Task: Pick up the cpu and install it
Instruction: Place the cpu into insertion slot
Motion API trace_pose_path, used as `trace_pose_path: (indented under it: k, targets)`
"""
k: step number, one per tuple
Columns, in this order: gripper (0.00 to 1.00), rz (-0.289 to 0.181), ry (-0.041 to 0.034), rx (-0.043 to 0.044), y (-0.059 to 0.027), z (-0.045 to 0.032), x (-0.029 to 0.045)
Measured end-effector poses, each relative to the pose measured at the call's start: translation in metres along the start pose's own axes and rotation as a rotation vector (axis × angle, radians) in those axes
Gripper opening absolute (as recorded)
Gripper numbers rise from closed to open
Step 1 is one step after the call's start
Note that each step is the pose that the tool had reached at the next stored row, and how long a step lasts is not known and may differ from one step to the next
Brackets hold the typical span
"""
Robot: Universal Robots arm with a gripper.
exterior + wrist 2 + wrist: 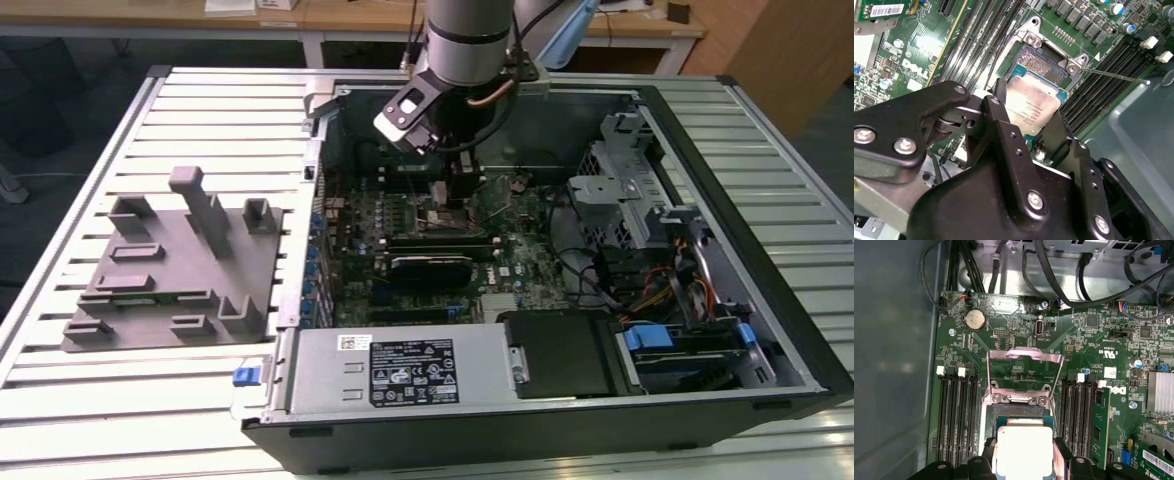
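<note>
**Cpu gripped over the open socket**
The gripper (1030,121) is clenched on the cpu (1032,102) by two opposite edges. The socket (1046,67) lies directly beneath and slightly ahead of the fingertips, its load plate (1024,371) raised.

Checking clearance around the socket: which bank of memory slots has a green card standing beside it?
The bank farther from the grey case wall; the green card borders it, while the wall-side bank has none.

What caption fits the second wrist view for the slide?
Gripper holding the cpu at the open socket on the motherboard.
</note>
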State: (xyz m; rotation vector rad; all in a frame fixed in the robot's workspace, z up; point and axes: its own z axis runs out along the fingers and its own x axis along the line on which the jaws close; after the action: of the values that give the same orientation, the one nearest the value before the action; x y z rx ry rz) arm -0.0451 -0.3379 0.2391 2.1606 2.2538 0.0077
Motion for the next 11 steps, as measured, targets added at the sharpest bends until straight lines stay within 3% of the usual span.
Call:
trace_pose_path:
  k: [11]
  targets:
    - [0.53, 0.005, 0.0002, -0.0001, -0.0002, 0.0017, 0.0002]
